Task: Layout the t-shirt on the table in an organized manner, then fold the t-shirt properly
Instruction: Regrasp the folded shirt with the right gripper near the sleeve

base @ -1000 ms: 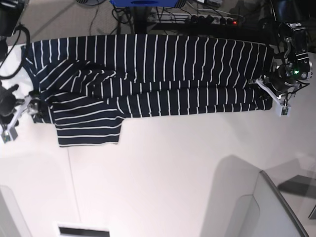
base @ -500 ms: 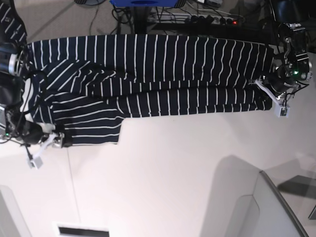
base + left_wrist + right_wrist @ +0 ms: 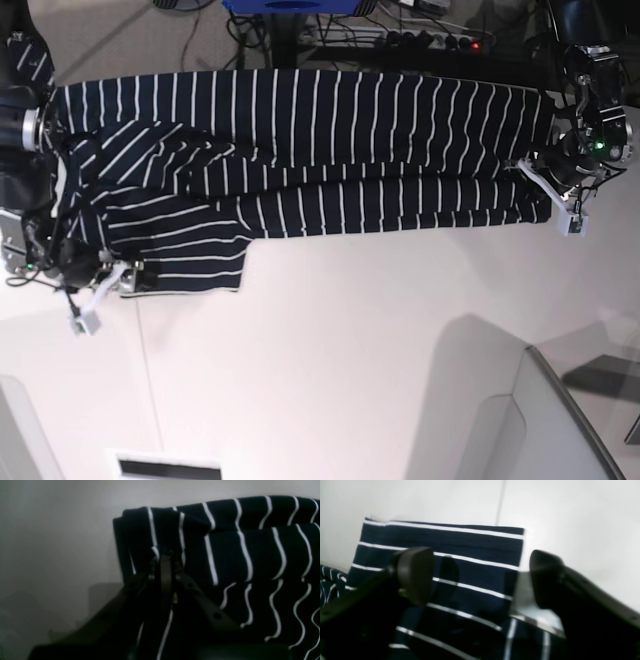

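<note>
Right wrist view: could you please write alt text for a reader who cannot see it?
The right gripper hangs with its two dark fingers spread wide over a flat sleeve of the navy, white-striped t-shirt. One finger is above the fabric, the other above the white table just past the sleeve's edge.

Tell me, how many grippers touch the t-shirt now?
1 for sure: the left gripper is shut on the t-shirt hem end. The right gripper stands open over the sleeve; contact there cannot be told.
</note>
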`<action>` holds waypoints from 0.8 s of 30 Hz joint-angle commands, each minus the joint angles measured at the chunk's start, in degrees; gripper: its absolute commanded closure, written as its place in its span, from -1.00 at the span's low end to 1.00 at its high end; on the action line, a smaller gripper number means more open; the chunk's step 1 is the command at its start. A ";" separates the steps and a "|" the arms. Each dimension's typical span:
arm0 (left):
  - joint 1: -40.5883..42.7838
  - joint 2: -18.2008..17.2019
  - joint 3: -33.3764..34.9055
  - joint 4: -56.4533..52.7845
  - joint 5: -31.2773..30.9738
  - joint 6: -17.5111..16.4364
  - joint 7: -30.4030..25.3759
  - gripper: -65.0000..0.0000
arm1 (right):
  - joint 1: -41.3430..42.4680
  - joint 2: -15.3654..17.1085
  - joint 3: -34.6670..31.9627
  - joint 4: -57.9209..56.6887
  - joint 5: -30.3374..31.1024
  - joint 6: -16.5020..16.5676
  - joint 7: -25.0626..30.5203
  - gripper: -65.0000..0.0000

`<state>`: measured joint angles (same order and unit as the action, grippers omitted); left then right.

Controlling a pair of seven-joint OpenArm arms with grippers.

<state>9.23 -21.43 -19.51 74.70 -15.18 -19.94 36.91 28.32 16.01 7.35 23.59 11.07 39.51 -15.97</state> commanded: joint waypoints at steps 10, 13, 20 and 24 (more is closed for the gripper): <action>-0.40 -1.12 -0.23 0.95 -0.25 -0.06 -0.82 1.00 | 0.56 -0.23 0.16 4.76 0.23 0.49 -0.34 1.00; -0.40 -1.12 0.03 0.95 -0.25 -0.06 -0.82 1.00 | -2.95 -0.41 0.16 13.90 0.31 0.49 -3.24 1.00; -0.40 -1.12 0.12 0.95 -0.25 -0.06 -0.82 1.00 | -15.44 -2.16 0.25 43.53 0.40 0.49 -22.23 1.00; -0.40 -1.29 0.12 0.95 -0.25 0.12 -0.82 1.00 | -24.05 -4.54 0.25 60.67 0.40 0.49 -28.56 1.00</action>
<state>9.39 -21.47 -19.05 74.74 -15.09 -19.92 36.86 2.94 10.70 7.31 83.70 10.46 39.72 -45.84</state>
